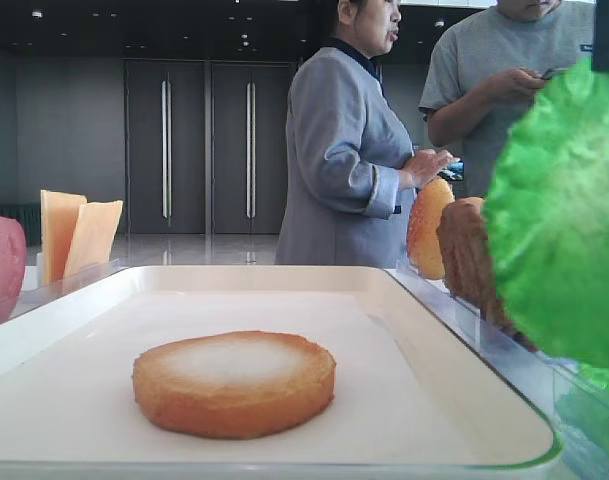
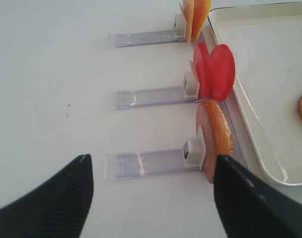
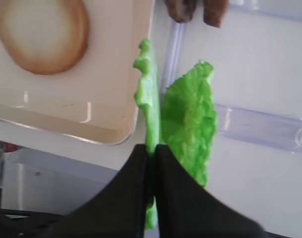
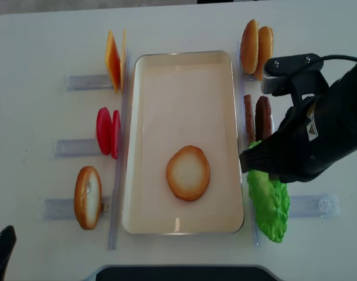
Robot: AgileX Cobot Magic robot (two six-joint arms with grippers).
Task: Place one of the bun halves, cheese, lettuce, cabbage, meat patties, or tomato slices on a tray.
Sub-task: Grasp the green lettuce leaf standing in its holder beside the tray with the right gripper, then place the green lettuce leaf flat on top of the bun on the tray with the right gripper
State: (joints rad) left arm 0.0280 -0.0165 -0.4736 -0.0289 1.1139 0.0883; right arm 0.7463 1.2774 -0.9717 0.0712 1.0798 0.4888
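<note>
1 lettuce (image 3: pixel 150 106) leaf clenched edge-on in right claw (image 3: pixel 151 148) — beside tray (image 3: pixel 122 131) rim.

Bright, even overhead light with soft shadows; the right wrist view is blurred, backgrounds dim.

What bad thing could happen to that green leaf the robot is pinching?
The right gripper is shut on only the edge of one floppy lettuce leaf, so it might slip out. A second lettuce leaf stands right beside it and could get dragged along. The leaf also hangs by the tray rim, where it might snag instead of landing near the bun half.
</note>
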